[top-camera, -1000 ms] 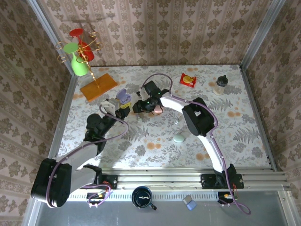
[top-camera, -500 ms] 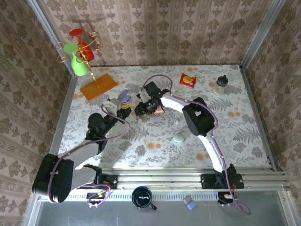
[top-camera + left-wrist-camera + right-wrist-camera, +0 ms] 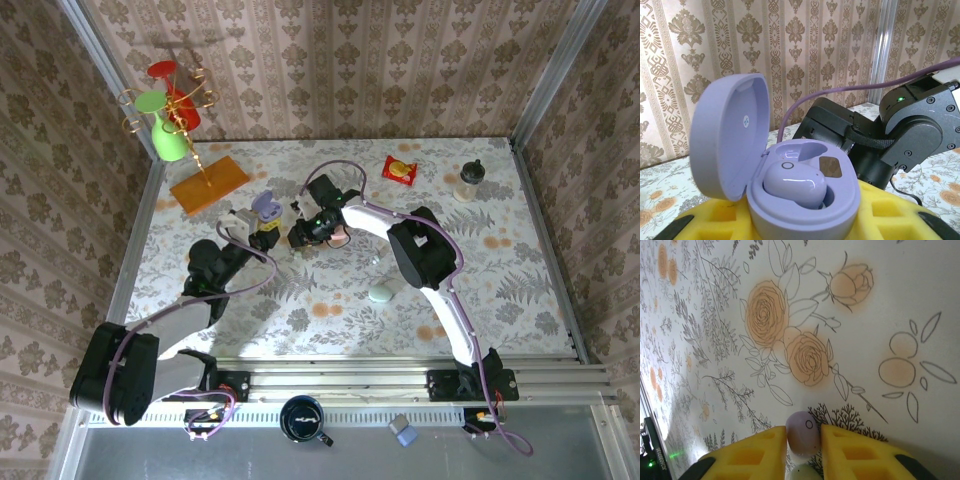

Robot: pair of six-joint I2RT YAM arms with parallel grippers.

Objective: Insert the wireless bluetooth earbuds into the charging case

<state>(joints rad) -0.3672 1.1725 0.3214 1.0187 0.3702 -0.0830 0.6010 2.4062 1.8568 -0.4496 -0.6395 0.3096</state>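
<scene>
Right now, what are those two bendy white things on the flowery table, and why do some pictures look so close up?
They are two robot arms. One picture looks down from above; the other two come from cameras on the wrists. The left hand holds an open purple case with one earbud inside. The right hand pinches a lilac earbud between yellow fingers. A mint case, a red packet and a bottle sit on the table.

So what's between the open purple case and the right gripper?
Just a short strip of bare floral tabletop, seen in the top view; the purple case and right gripper are apart.
</scene>
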